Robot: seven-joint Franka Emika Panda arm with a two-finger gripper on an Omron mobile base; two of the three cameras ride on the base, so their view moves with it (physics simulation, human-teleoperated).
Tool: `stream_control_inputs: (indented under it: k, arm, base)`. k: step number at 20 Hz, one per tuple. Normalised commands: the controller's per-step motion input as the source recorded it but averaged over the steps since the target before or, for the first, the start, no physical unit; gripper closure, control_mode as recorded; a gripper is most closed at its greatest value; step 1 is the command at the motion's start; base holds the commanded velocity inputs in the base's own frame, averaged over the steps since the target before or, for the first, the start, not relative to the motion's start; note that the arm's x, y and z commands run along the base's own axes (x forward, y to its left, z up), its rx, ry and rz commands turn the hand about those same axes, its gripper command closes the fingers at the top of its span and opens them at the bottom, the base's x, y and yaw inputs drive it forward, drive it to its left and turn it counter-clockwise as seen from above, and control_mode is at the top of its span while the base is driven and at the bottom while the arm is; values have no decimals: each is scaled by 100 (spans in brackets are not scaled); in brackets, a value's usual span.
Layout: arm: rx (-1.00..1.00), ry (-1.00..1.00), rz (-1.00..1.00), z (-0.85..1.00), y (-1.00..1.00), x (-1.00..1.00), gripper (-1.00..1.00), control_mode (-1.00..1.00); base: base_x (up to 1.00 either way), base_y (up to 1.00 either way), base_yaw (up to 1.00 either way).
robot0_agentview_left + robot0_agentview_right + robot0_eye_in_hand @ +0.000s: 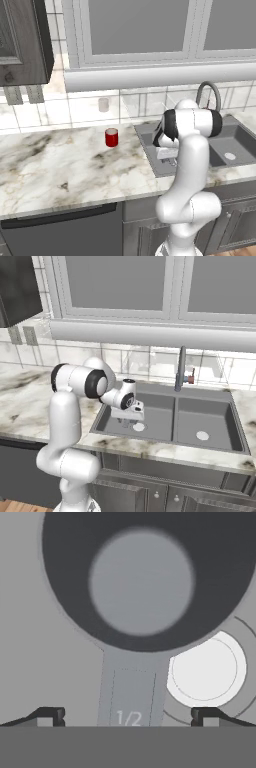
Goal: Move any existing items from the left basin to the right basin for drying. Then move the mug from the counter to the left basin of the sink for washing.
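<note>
Measuring cup (142, 582): closest to the hand camera — a grey round vessel with a flat handle marked "1/2", lying in the sink's left basin (112, 411) beside the pale drain disc (205, 668).
Sink (235, 428): two grey compartments under the arched tap (181, 368).
Gripper (125, 716): released — tips spread wide either side of the cup's handle, grasping nothing.
Mug (111, 137): red, upright on the counter (60, 165), left of the sink.
</note>
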Motion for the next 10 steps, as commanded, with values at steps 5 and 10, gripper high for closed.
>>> stream_control_inputs:
  k: [5, 10]
  arm:
    - [0, 1, 0, -12, 0, 1, 100, -100]
    - [0, 0, 0, 0, 0, 0, 100, -100]
  base:
    - [0, 0, 0]
    - [0, 0, 0]
